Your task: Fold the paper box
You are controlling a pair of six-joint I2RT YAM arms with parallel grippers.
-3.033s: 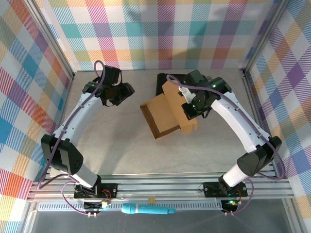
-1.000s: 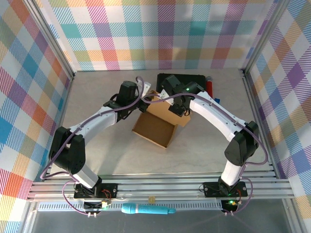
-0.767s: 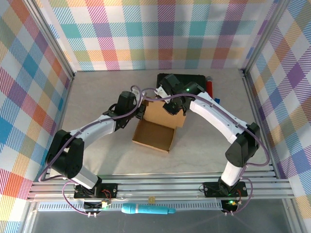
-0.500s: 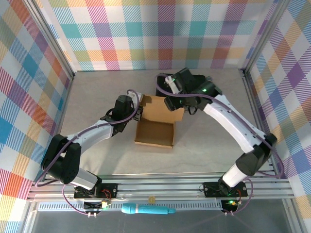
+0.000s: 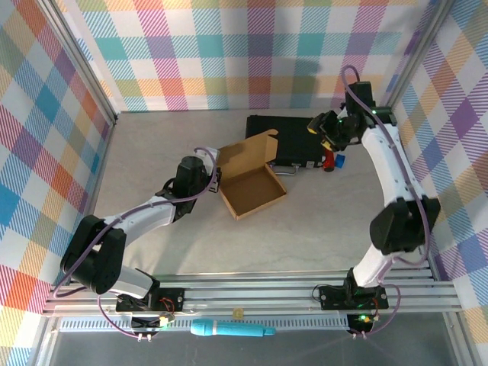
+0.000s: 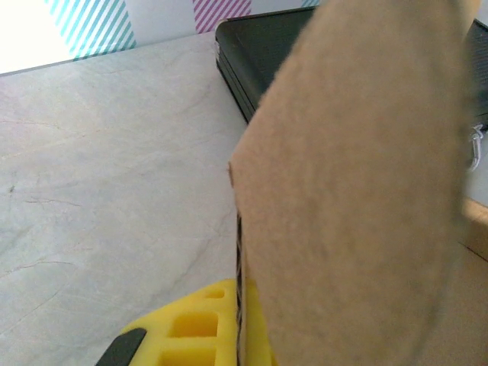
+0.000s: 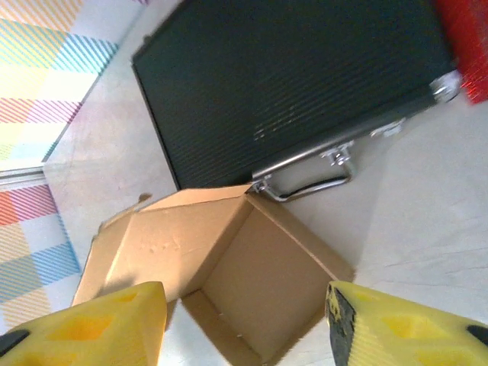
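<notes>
The paper box, likely light and bendy, sits on the surface by the black case, best pinched at a wall edge; left fingers closed at its flap, right fingers open.

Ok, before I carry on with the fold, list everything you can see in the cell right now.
paper box: one, brown, mid-table, tray open, lid flap raised on its far side
black case: one, black with a metal handle, just behind the paper box
red item: one, red, by the black case's right end; too small to identify
blue item: one, blue, beside the red item
teal tool: one, teal, on the frame in front of the arm bases
table: one, pale grey
left end effector: one, yellow-tipped, shut on the paper box's flap at its left corner
right end effector: one, yellow-tipped, open, holding nothing, above the black case's right end
</notes>
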